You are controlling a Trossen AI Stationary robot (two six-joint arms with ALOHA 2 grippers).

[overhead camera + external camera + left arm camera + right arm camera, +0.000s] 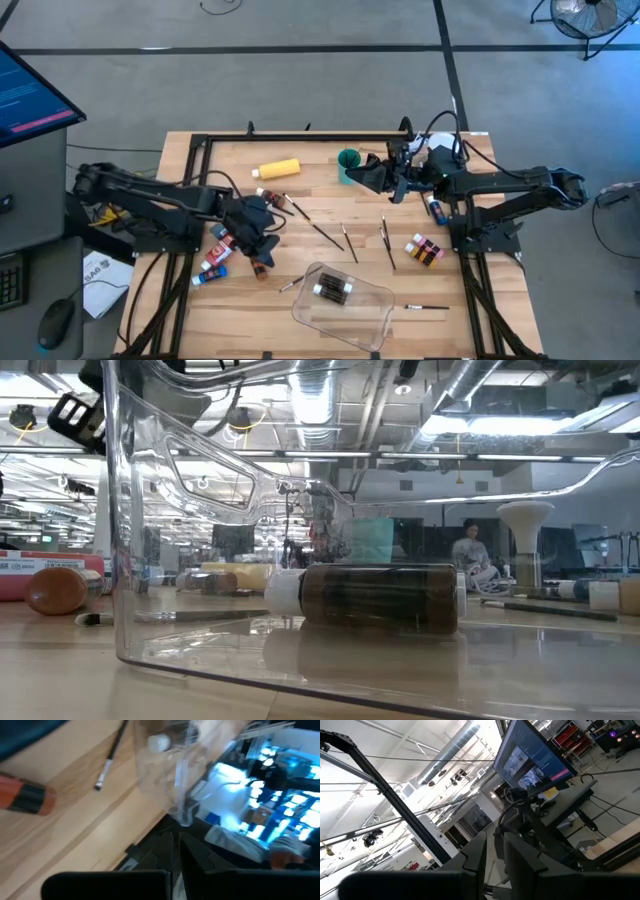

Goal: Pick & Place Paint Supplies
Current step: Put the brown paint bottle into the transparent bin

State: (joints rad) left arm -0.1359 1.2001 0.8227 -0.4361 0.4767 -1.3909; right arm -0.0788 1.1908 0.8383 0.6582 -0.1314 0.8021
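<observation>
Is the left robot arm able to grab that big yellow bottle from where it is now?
Probably yes. The yellow bottle lies in the open on the table, just beyond the left gripper, with nothing on top. Only a small paint bottle and a couple of brushes lie near the way.

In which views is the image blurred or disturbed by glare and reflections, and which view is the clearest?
Left wrist view: motion-blurred, the clear tray and a brush smeared, with bright bluish glare beyond the table edge. Low view: the tray wall distorts the room and carries ceiling-light reflections; the bottle inside is sharp. High view: evenly lit, clearest. Right wrist view: bright ceiling, dark fingers.
</observation>
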